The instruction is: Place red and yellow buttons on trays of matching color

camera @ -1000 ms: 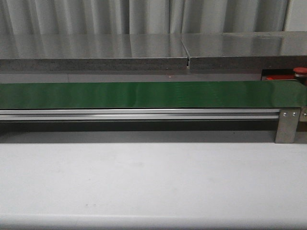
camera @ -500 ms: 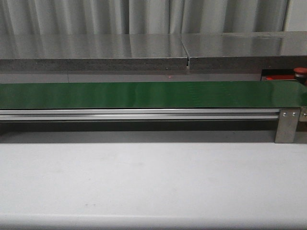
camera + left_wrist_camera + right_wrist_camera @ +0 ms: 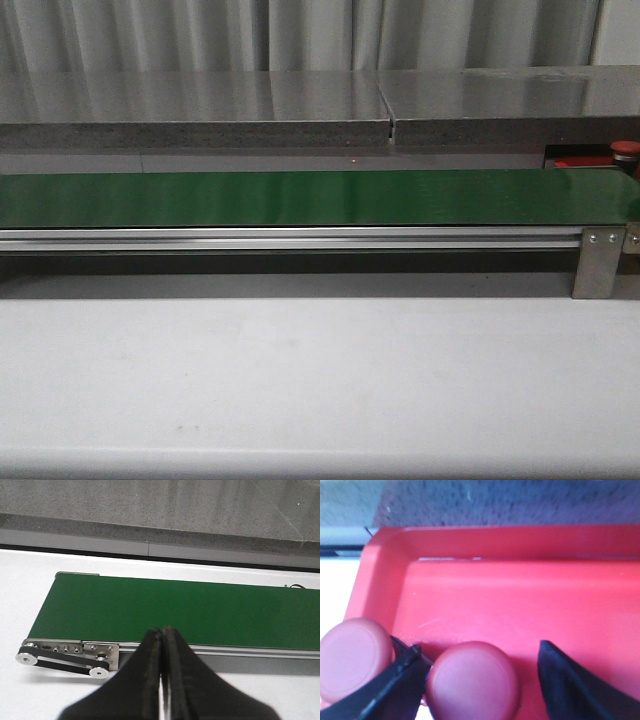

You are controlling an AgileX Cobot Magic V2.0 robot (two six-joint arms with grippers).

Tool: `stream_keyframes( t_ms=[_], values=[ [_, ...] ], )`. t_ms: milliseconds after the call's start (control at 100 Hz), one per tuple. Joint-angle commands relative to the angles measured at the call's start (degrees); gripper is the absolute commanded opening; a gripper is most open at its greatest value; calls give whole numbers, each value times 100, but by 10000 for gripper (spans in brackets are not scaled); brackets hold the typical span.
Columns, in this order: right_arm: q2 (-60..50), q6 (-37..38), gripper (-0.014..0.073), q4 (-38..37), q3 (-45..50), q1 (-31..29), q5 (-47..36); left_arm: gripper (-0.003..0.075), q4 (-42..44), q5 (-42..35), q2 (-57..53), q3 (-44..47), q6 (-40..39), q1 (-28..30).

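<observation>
In the right wrist view a flat bright red tray [image 3: 520, 595] with a low rim fills the picture. My right gripper [image 3: 480, 647] is open just over it, its jaws on either side of a red button [image 3: 472, 680]. One finger touches the button and the other stands apart from it. A second red button [image 3: 352, 657] sits just outside that first finger. In the front view a strip of the red tray [image 3: 585, 161] and a red button [image 3: 626, 148] show at the far right behind the belt. My left gripper [image 3: 161, 630] is shut and empty. No yellow button or yellow tray shows.
A long green belt [image 3: 300, 197] on an aluminium frame crosses the table, with a metal bracket [image 3: 600, 262] at its right end. In the left wrist view the belt [image 3: 175, 610] ends at a pulley and drive belt [image 3: 65, 657]. A grey stone ledge [image 3: 200, 110] runs behind.
</observation>
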Motion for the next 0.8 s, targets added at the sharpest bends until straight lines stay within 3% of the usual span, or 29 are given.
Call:
stream_keyframes(
  t_ms=[0, 380, 590, 790],
  values=[
    [-643, -18, 513, 128, -178, -82, -66, -19, -118, -407, 6, -162, 3, -34],
    [-1780, 5, 512, 117, -184, -147, 1065, -19, -118, -407, 6, -162, 3, -34],
    [-2675, 335, 512, 69, -154, -97, 1298, -19, -118, -407, 6, -162, 3, -34],
    [-3471, 988, 512, -1026, 35, 388, 1305, -19, -118, -407, 6, -162, 3, -34]
  ],
)
